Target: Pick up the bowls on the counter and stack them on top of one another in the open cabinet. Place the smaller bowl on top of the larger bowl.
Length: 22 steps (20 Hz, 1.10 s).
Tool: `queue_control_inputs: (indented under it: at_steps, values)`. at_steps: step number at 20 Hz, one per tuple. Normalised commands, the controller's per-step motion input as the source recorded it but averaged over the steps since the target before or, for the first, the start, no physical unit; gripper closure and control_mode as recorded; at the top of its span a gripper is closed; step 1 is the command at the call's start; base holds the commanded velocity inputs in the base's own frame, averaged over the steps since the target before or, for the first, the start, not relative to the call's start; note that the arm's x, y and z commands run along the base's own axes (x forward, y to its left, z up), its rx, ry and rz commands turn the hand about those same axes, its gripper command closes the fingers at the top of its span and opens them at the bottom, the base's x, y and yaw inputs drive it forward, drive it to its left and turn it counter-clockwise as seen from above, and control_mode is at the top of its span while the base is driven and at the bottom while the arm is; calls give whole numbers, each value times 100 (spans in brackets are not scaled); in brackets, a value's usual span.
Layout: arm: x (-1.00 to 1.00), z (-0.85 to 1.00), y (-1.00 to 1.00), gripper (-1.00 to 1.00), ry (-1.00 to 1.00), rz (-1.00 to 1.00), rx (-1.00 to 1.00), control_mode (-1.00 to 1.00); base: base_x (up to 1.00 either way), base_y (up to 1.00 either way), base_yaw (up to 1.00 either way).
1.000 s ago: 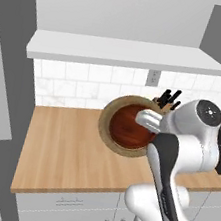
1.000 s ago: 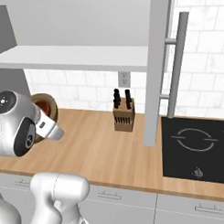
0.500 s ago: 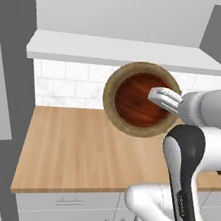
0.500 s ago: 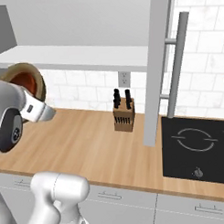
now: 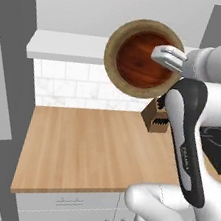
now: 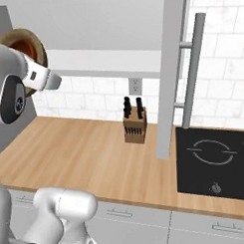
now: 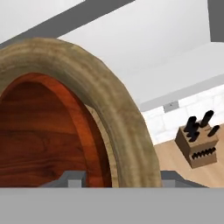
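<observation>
White-tiled kitchen wall at the back, honey-coloured plank counter (image 5: pixel 91 150) below, bare along its front edge above the white drawers. At the back edge of the counter, near the stovetop (image 6: pixel 215 160), a knife block (image 6: pixel 134 124). Overhead, the open cabinet (image 5: pixel 67 47), its thick white shelf board jutting out over the tiles. Raised in front of that shelf board, level with the cabinet opening: the two bowls already nested, the smaller bowl (image 5: pixel 143 57), dark reddish-brown, sitting inside the larger bowl (image 5: pixel 112 57), pale tan, so both travel as one stack. Tipped well off level, mouths turned back toward the base cameras, apparently because of the pinch on the rim from the side. Gripper (image 5: pixel 167 56) clamped across the stacked rims at the right side of the bowls, one finger (image 5: pixel 164 53) lying over the inside of the dark bowl, the other finger hidden behind the tan wall. From the hand camera, tan rim arching close over the dark interior, shelf and knife block beyond. Judged from this: stacking done, carrying under way, setting down inside the cabinet not yet done; likely need to level the stack and clear the shelf board's front edge before release.
</observation>
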Motion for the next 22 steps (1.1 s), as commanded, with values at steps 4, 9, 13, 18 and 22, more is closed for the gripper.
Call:
queue_control_inputs:
  at_steps: [4,9,13,18,22]
  values:
    - [65,27,10,100,13,-2,-18,-100,0,0,0]
    - [78,-3,0,100,29,-5,-25,-100,0,0,0]
    - [46,2,0,100,-4,0,-1,-100,0,0,0]
    - [35,11,0,100,-10,-1,0,-100,0,0,0]
    - [76,0,-3,100,-6,-11,0,-100,0,0,0]
